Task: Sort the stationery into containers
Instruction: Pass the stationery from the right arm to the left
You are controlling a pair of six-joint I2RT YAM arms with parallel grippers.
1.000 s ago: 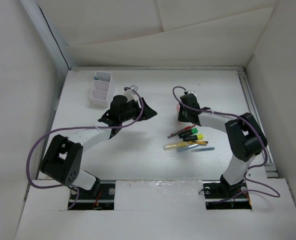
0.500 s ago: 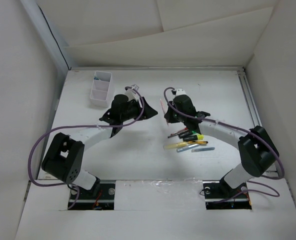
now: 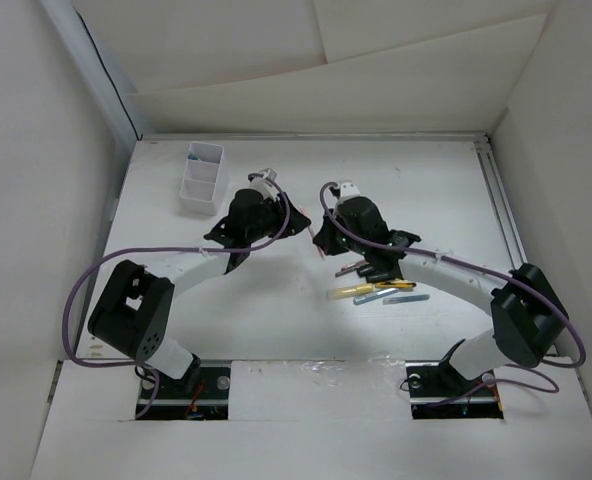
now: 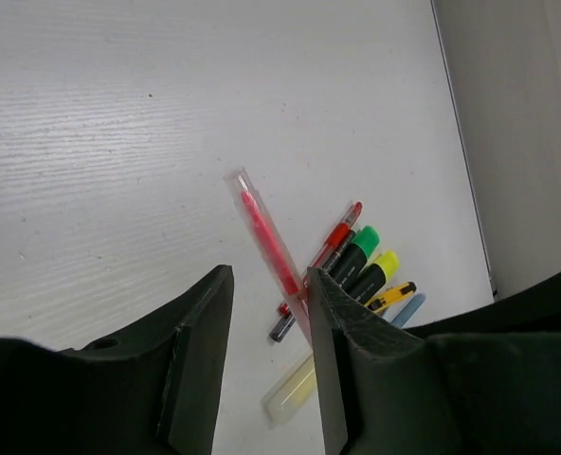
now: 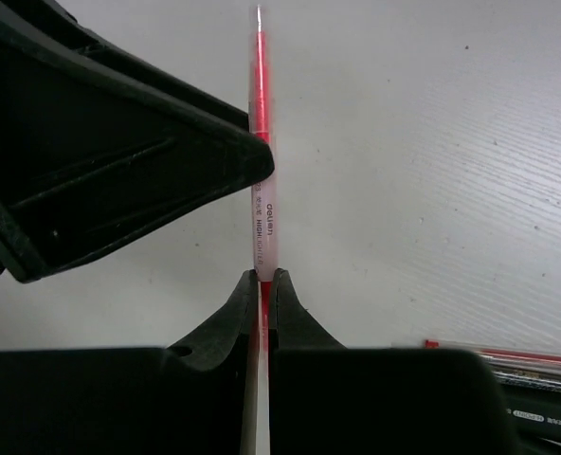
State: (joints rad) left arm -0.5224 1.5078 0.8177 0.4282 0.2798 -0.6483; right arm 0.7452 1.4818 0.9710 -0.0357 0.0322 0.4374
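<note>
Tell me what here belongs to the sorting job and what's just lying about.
For the job:
- red pen, clamped in the right gripper
- loose pens and markers
- white compartment box

Not for the job:
- purple cables on the arms
- white walls around the workspace

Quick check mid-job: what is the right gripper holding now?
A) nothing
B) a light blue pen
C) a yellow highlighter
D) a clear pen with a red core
D: the right wrist view shows the right gripper shut on the clear red-cored pen.
</note>
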